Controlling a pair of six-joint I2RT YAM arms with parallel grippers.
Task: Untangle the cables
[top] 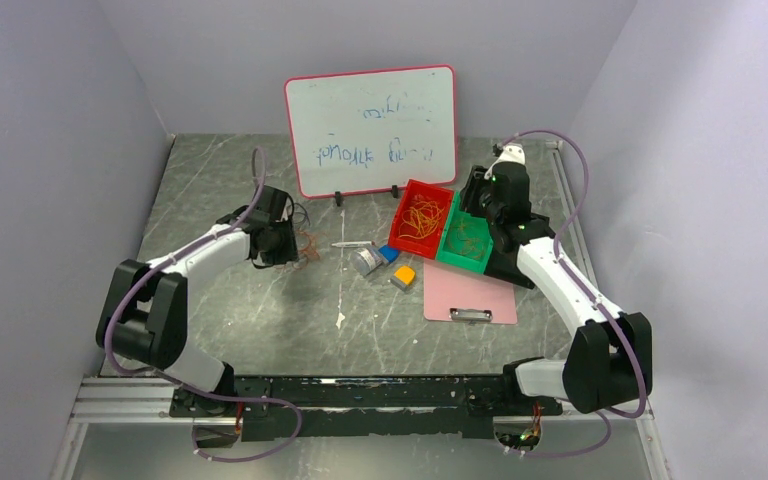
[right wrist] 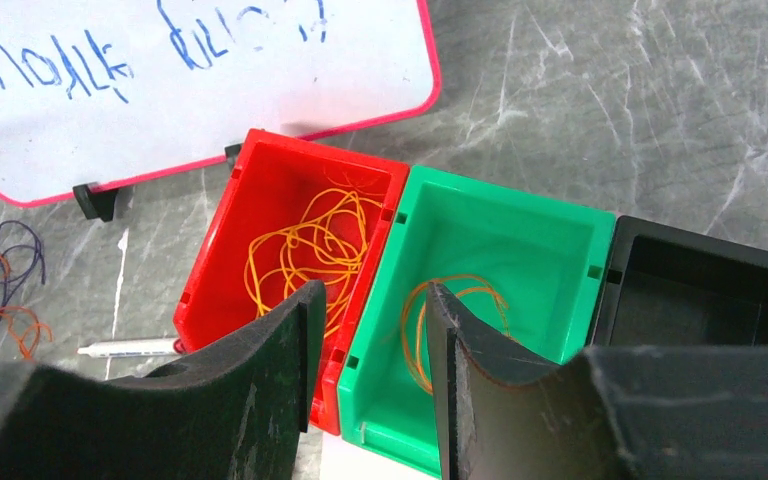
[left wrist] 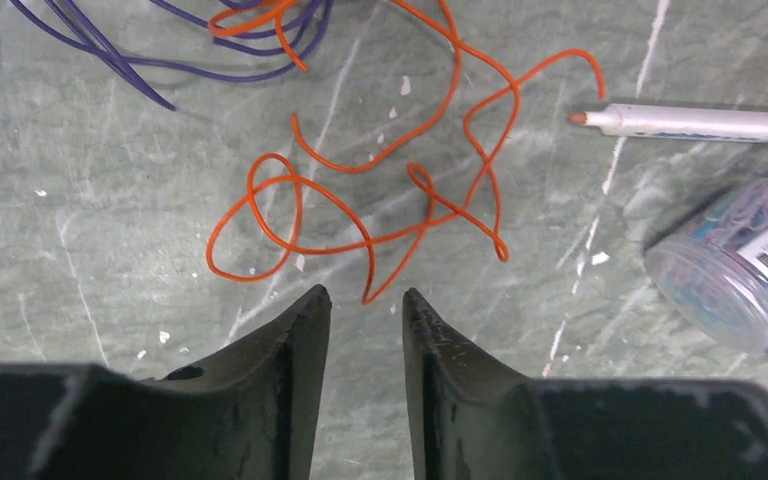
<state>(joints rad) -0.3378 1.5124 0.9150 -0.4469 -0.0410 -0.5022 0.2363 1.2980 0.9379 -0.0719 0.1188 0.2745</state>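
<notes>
A loose orange cable (left wrist: pixel 365 240) lies in loops on the grey table, with dark purple cables (left wrist: pixel 260 75) beyond it at the top left. My left gripper (left wrist: pixel 365 292) is open and empty, its tips on either side of a sharp bend in the orange cable. In the top view this small tangle (top: pixel 306 246) sits just right of the left gripper (top: pixel 285 245). My right gripper (right wrist: pixel 368 288) is open and empty above the bins. Yellowish cables (right wrist: pixel 310 245) lie in the red bin (right wrist: pixel 260 160), and an orange cable (right wrist: pixel 415 330) lies in the green bin (right wrist: pixel 520 210).
A black bin (right wrist: pixel 700 280) stands right of the green one. A whiteboard (top: pixel 370 125) stands at the back. A marker (left wrist: pixel 695 122), a clear jar (left wrist: pixel 730 270), a blue block (top: pixel 389 253), an orange block (top: pixel 403 276) and a pink clipboard (top: pixel 470 295) lie mid-table.
</notes>
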